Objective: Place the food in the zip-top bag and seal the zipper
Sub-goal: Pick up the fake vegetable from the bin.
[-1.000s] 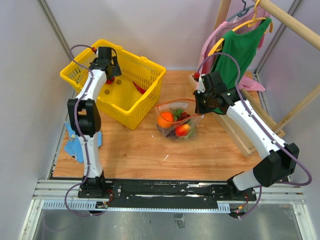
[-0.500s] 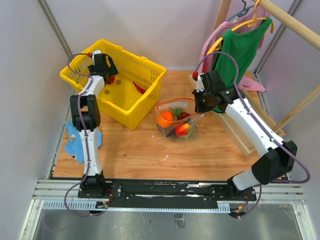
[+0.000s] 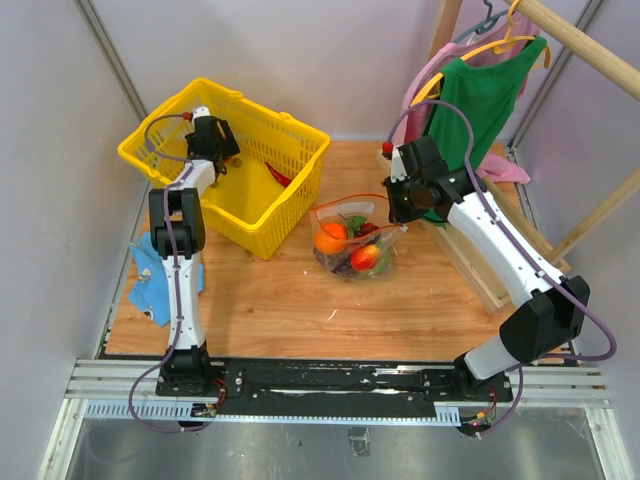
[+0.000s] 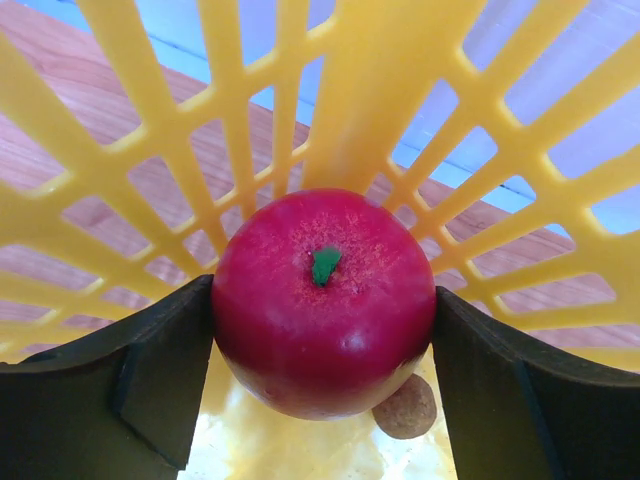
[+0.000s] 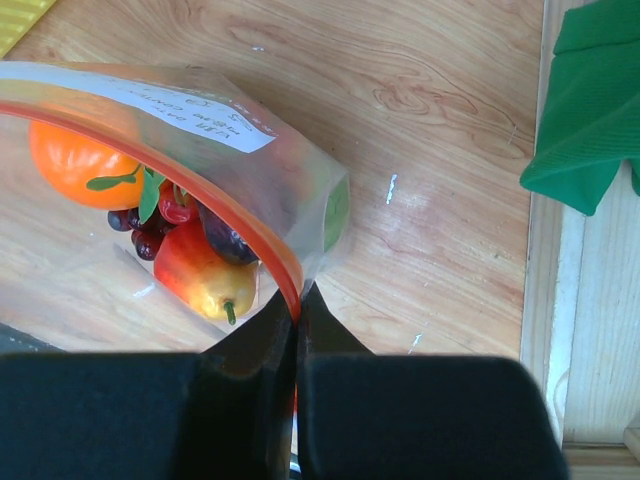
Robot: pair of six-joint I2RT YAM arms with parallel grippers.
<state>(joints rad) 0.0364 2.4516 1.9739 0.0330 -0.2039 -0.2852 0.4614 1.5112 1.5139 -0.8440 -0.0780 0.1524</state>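
The left gripper [image 4: 321, 332] clamps a red apple [image 4: 322, 290] inside the basket [image 4: 372, 80] at ten o'clock. The right gripper [image 5: 297, 312] pinches the bag [image 5: 295, 175] by its zipper [image 5: 257, 245].

Yellow basket [image 3: 293, 192] — green shirt [image 3: 482, 98] — blue cloth [image 3: 150, 287]

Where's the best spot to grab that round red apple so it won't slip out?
Grab the red apple around its fat middle, one finger on each side, coming from the stem end. It's round and smooth, so the widest part gives the steadiest hold. The left pincer holds it exactly so, inside the yellow basket.
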